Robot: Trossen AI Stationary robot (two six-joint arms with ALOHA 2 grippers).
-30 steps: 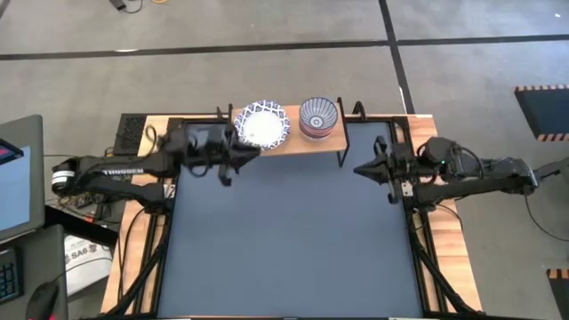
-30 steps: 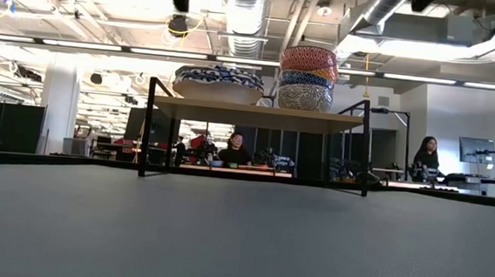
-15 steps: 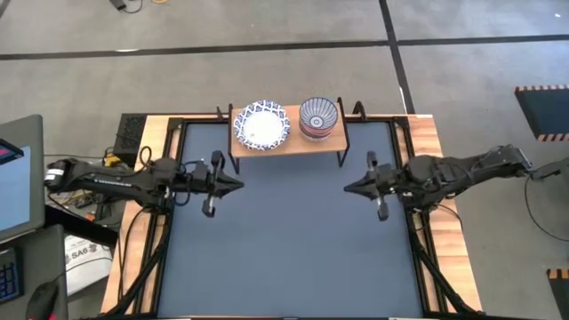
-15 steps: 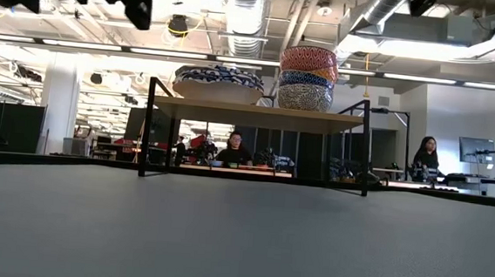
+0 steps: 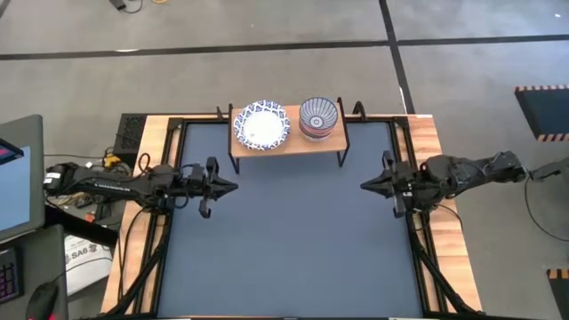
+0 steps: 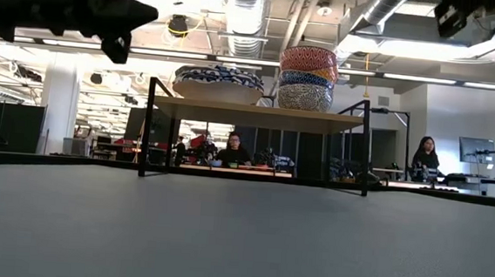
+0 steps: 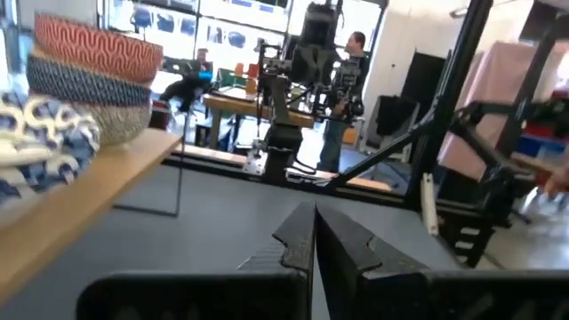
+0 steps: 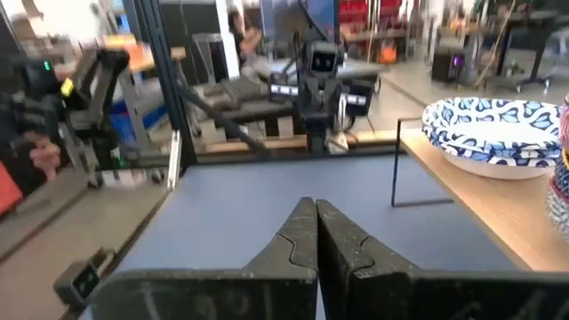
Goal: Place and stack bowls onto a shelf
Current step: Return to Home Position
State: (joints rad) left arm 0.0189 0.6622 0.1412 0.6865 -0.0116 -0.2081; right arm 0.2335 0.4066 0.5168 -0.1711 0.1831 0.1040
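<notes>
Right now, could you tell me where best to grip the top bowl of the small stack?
Probably its rim, from above, one finger inside: the top bowl sits upright, nested in the stack on the shelf, so mainly the rim stands free.

My left arm [image 5: 116, 184] and right arm [image 5: 462, 169] are dark, almost black, built of slim jointed links. The left one carries small pale lettering along one link. A thin black cable trails off the right one. My jaws are matte black wedges, tapering to narrow tips.
</notes>
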